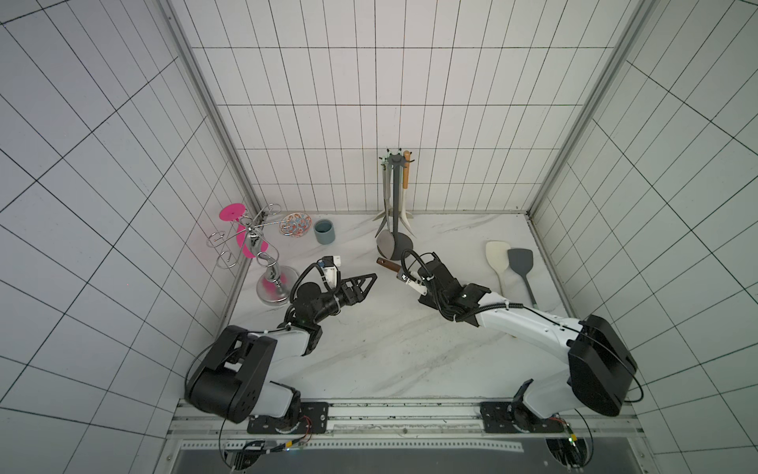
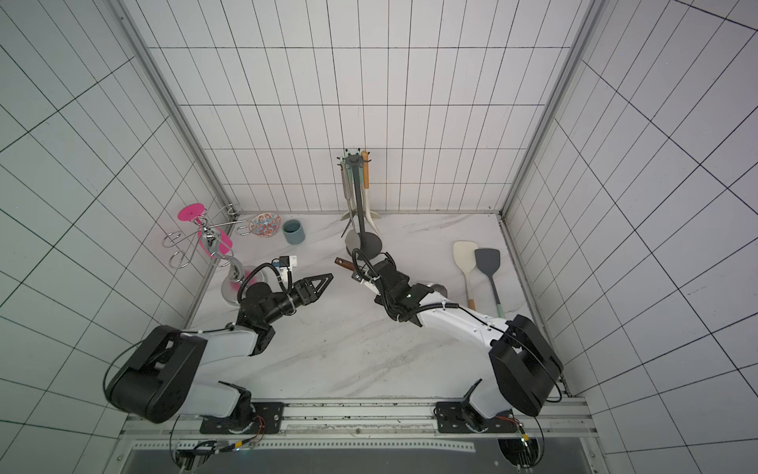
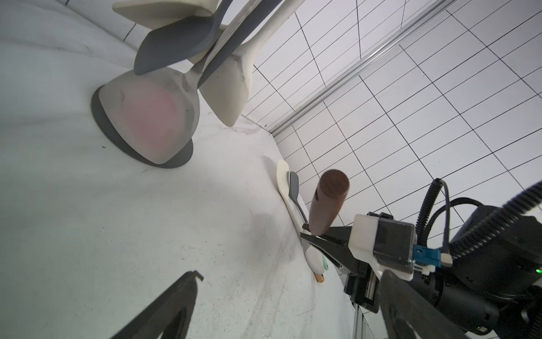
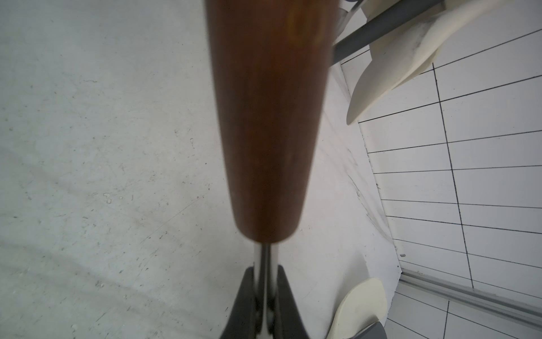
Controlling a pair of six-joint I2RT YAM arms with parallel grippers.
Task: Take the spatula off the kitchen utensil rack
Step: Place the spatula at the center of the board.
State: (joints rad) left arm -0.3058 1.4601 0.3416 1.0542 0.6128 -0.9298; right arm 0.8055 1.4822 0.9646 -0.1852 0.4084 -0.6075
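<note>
The kitchen utensil rack (image 1: 396, 193) (image 2: 359, 197) is a dark grey pole on a round base (image 3: 102, 117) by the back wall, with several grey and cream utensils hanging from its crown. My right gripper (image 1: 401, 271) (image 2: 356, 271) (image 4: 265, 281) is shut on the thin metal shank of the spatula, just below its brown wooden handle (image 1: 387, 265) (image 2: 344, 264) (image 3: 328, 202) (image 4: 267, 117). The spatula is off the hooks, in front of the base, and its shiny head (image 2: 437, 287) peeks out behind the right arm. My left gripper (image 1: 371, 279) (image 2: 328, 279) (image 3: 293, 276) hangs open and empty just left of the handle's end.
A cream spatula (image 1: 498, 254) and a grey one (image 1: 521, 260) lie on the marble table at the right. At the back left stand a chrome wire-loop stand (image 1: 262, 254) with a pink glass (image 1: 231, 213), a patterned bowl (image 1: 295, 224) and a blue-grey cup (image 1: 325, 232).
</note>
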